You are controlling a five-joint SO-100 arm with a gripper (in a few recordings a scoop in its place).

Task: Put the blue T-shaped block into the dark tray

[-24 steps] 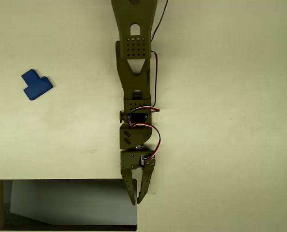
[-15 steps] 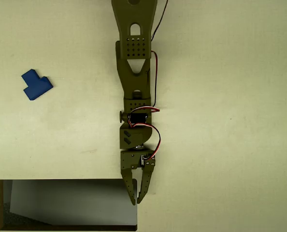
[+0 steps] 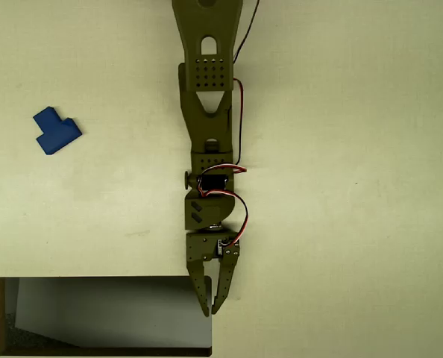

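While the olive arm (image 3: 209, 134) reaches down from the surface's (image 3: 356, 149) top edge, pincer (image 3: 210, 309) nearly closed and empty over the dark tray's (image 3: 1, 317) right end, blue T-shaped block (image 3: 56, 131) near the left edge, tray in the bottom-left corner.

Bright, even light falls from above in the overhead view; shadows are faint. The wide dark tray with glossy grey inside (image 3: 102, 350) carries a pale slanted glare. Focus is sharp throughout.
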